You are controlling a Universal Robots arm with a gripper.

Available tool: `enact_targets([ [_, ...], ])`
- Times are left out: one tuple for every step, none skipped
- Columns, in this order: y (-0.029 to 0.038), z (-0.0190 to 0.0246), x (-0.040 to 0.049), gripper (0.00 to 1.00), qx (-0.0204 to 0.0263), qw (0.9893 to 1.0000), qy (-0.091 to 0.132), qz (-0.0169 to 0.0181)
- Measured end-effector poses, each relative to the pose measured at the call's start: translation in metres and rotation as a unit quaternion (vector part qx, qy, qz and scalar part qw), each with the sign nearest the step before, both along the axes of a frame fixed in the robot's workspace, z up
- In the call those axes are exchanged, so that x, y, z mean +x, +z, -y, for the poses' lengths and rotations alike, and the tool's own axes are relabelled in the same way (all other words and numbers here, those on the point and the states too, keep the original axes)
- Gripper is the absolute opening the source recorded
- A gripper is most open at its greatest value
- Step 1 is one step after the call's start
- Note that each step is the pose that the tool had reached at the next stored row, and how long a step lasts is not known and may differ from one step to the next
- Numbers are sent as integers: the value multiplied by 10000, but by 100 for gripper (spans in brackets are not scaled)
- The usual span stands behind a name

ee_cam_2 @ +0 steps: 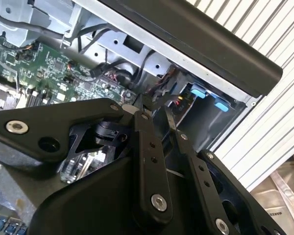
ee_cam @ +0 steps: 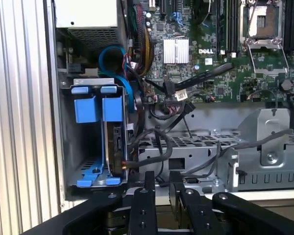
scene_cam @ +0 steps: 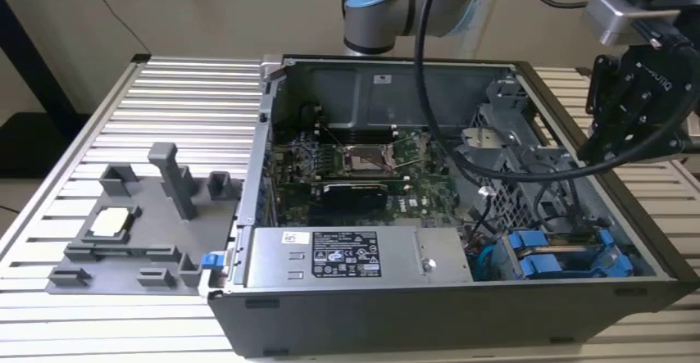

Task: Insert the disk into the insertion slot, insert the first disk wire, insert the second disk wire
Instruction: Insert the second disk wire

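The disk (scene_cam: 556, 255), held in its bright blue carrier frame, sits down in the insertion slot (scene_cam: 619, 247) at the case's front corner on the exterior view's right. In the first wrist view the disk (ee_cam: 114, 142) stands edge-on in the slot (ee_cam: 71, 147), with blue end tabs (ee_cam: 99, 108) at one end. Loose black wires (ee_cam: 154, 142) curl beside it; I cannot tell whether any is plugged in. My gripper (scene_cam: 612, 133) hangs above the case's side wall, apart from the disk. Its fingers (ee_cam: 149, 188) stand close together, part open and holding nothing, in both wrist views (ee_cam_2: 154, 110).
A grey power-supply box (scene_cam: 350, 256) with a white sticker lies beside the slot. The motherboard (scene_cam: 361, 166) fills the case floor. A perforated metal cage (ee_cam: 225, 156) runs along the wall under my gripper. A grey fixture (scene_cam: 143, 215) stands on the slatted table (scene_cam: 175, 93).
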State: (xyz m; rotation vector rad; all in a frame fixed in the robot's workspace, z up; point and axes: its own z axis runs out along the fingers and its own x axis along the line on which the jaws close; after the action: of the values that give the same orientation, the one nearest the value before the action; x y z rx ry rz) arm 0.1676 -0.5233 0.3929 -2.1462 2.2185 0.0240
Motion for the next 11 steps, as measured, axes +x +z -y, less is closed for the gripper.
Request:
enact_targets([
  [0,-21,0,27,0,10000,0,0],
  [0,-34,0,27,0,10000,0,0],
  [0,-39,-2,27,0,10000,0,0],
  [0,-40,-13,27,0,10000,0,0],
  [0,-39,-38,27,1,10000,1,4],
  [0,-39,-71,27,1,10000,1,12],
  [0,-39,-108,27,2,10000,0,22],
  [0,-38,-142,27,3,10000,0,33],
  [0,-36,-173,27,4,10000,1,44],
  [0,-35,-204,27,4,10000,2,54],
  [0,-32,-236,27,4,10000,5,65],
])
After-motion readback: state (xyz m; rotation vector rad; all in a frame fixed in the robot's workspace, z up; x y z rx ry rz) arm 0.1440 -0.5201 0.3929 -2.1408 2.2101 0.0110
